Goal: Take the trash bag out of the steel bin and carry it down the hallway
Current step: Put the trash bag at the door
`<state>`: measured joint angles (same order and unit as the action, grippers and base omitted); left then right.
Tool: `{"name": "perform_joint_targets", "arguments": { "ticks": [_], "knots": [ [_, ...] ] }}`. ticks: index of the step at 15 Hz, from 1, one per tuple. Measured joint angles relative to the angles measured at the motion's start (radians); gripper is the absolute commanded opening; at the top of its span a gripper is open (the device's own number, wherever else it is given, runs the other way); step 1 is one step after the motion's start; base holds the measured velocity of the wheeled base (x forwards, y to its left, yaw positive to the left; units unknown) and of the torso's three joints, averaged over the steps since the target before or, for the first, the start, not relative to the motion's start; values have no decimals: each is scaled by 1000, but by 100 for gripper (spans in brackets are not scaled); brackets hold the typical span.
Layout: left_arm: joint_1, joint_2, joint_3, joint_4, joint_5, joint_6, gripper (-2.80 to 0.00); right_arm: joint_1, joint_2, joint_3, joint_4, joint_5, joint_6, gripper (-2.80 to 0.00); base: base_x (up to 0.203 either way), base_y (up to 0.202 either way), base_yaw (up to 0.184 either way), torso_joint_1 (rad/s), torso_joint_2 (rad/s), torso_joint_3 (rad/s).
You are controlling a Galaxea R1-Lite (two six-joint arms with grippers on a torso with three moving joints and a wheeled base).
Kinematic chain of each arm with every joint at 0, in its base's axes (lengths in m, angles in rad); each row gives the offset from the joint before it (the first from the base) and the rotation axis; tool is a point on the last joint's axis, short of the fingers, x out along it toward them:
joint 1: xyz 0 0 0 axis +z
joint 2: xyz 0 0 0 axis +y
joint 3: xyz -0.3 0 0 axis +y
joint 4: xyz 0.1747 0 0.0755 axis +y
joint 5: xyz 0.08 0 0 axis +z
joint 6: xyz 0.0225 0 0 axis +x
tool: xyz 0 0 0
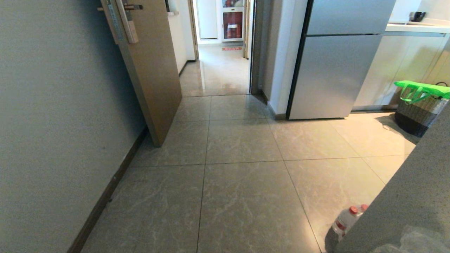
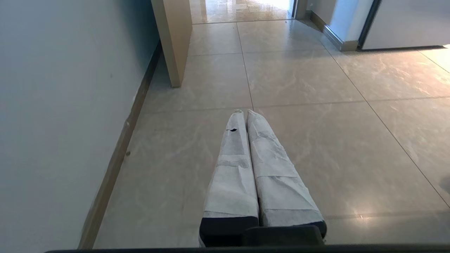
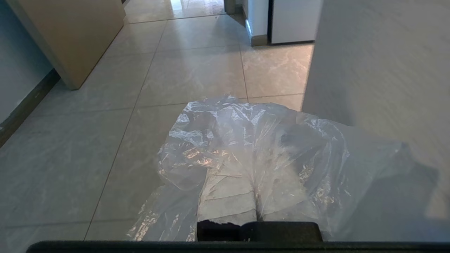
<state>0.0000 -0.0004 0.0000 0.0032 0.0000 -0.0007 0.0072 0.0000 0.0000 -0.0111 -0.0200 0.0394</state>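
Nearest the robot, the right gripper [image 3: 258, 191] is holding the trash bag [image 3: 253, 140] — its jaws are clenched on the clear, crinkled film, which is billowing over and around the wrapped fingers in the right wrist view. A pale wall panel [image 3: 379, 70] is standing close on the right of the bag. The left gripper [image 2: 245, 111] is hanging idle over the tiled floor [image 1: 242, 196], jaws pressed together with nothing between them. At the near right of the head view, capped bottles [image 1: 346, 219] are showing beside a grey speckled surface [image 1: 415, 189]; the steel bin is not in view.

Farther off, an open door [image 1: 151, 70] is leaning in from the left, a refrigerator [image 1: 334, 70] and a woven basket [image 1: 420, 112] are sitting to the right, and the hallway [image 1: 219, 70] is opening between them at the far end.

The step in hand is judged to be the carry. Doing it well is calling for a steady clamp on the thin plastic, a line down the middle of the tiles — clear of the door's edge and the fridge corner — and no swinging that could snag or tear the film.
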Motion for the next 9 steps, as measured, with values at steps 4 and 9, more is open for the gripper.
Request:
{"name": "perform_joint_targets", "arguments": {
  "ticks": [4,9],
  "knots": [
    [0,0,0,0,0,-1,-280,0,0,0,-1,0,0,-280,191,0,1,-1,1,3],
    [0,0,0,-1,0,-1,-280,0,0,0,-1,0,0,-280,187,0,1,4,4,4]
  ]
}}
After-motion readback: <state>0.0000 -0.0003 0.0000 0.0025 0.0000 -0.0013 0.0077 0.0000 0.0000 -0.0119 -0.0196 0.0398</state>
